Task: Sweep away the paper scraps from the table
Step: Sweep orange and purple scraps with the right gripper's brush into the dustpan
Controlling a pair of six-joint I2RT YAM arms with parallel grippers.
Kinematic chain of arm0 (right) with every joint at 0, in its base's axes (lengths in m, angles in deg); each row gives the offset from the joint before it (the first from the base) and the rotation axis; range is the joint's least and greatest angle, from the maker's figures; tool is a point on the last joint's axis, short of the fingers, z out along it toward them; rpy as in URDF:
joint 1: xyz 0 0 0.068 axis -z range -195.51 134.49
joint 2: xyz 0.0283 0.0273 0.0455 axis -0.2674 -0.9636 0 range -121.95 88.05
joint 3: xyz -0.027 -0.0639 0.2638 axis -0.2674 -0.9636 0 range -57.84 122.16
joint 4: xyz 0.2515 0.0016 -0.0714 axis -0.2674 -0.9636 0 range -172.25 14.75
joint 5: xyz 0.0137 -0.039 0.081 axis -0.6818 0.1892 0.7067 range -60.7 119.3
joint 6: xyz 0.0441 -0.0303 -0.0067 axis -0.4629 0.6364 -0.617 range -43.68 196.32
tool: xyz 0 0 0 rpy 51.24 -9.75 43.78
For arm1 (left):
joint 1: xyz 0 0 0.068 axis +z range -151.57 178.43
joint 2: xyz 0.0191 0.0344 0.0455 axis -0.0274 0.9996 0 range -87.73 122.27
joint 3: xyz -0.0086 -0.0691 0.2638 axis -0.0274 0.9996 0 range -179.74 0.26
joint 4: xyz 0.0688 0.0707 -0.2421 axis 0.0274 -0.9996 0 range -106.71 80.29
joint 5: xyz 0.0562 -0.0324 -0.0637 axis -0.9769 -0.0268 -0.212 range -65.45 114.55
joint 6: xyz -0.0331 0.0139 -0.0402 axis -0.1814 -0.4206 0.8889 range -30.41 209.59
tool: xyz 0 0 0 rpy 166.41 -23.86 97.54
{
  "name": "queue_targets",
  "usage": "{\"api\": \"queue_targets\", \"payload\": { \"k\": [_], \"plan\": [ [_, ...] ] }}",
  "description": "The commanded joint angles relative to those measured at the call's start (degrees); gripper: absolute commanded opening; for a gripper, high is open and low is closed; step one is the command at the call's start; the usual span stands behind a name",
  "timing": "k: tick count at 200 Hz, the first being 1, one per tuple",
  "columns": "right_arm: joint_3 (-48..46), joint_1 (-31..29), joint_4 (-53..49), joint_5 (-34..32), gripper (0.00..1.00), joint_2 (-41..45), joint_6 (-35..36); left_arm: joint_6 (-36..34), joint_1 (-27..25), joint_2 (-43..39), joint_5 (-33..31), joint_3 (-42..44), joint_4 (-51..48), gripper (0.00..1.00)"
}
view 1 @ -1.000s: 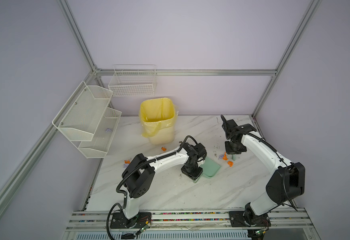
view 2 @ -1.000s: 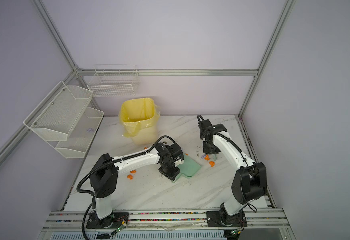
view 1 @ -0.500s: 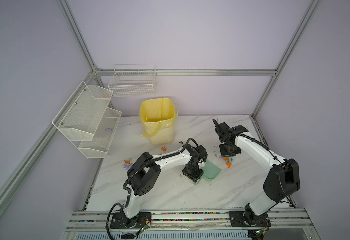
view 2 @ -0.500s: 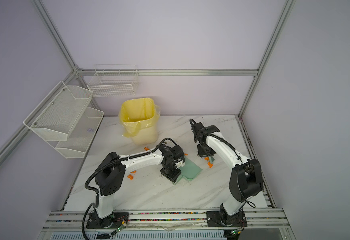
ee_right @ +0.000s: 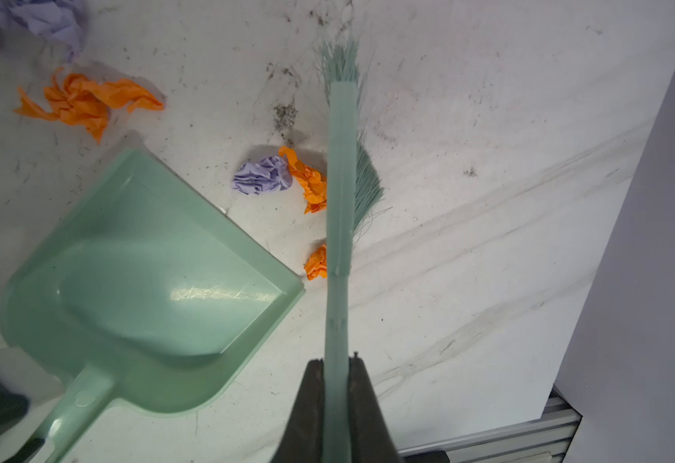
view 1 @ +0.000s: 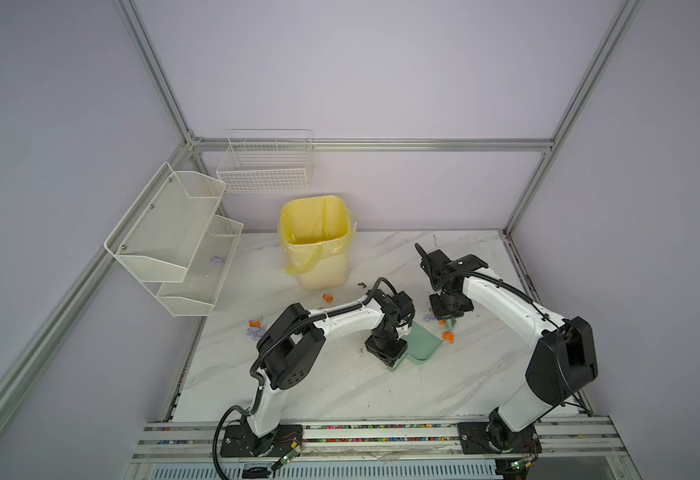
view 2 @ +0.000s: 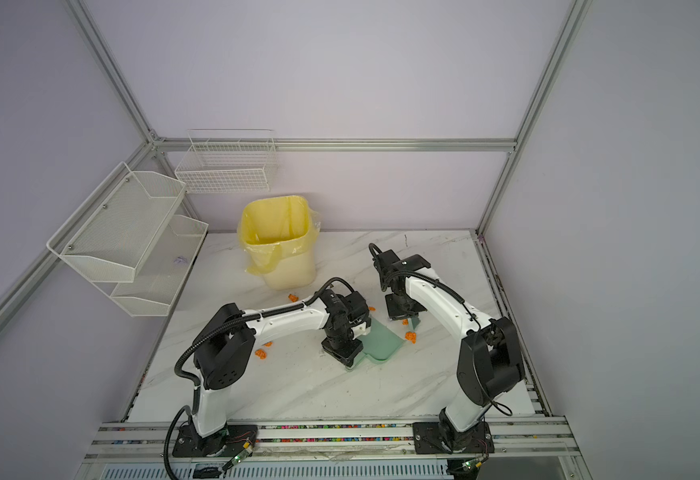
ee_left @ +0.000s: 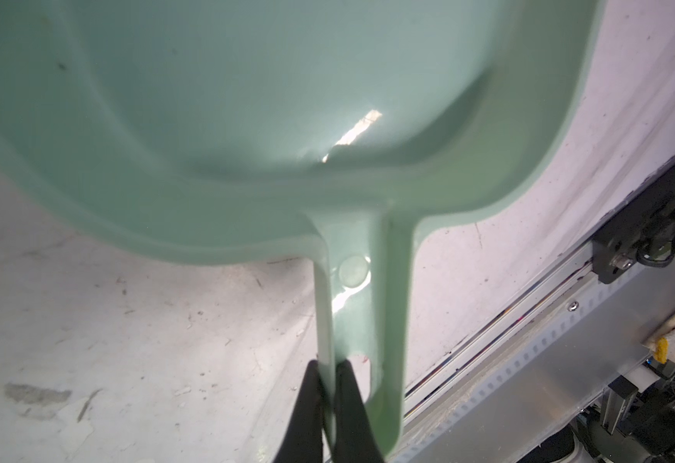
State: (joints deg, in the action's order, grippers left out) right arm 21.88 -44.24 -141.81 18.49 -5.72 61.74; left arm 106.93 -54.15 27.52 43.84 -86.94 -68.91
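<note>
We list: left tool (ee_left: 327, 371) clamped on dustpan (ee_left: 247, 120) handle; right tool (ee_right: 337, 366) clamped on brush (ee_right: 341, 192), bristles touching paper scraps (ee_right: 312, 185) on tabletop (ee_right: 488, 208).

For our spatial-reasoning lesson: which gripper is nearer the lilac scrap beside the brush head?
Right. The right gripper holds the brush, whose head sits beside that lilac scrap; the left gripper holds the dustpan handle, across the pan from it.

Orange and lilac paper scraps (ee_right: 83, 102), mint-green dustpan (ee_right: 147, 260) and brush (ee_right: 339, 200) (black fingers (ee_right: 307, 405)), grey-veined white table (ee_right: 488, 240).
</note>
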Motion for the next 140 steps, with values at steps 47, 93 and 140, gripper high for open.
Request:
{"api": "queue_targets", "payload": {
  "k": [47, 93, 140],
  "plan": [
    [1.4, -3.5, 0.2, 6.1, 0.00, 0.0, 2.2, -1.3, -0.1, 0.9, 0.0, -3.7, -1.2, 0.00],
    [1.3, -5.3, 0.1, 9.7, 0.00, 1.9, 4.1, -1.3, 0.2, 2.1, 0.5, -5.3, -1.9, 0.00],
    [1.1, -5.5, -0.9, 15.3, 0.00, 7.2, 5.0, -1.8, 0.5, 2.8, 0.4, -6.5, -2.9, 0.00]
  ]
}}
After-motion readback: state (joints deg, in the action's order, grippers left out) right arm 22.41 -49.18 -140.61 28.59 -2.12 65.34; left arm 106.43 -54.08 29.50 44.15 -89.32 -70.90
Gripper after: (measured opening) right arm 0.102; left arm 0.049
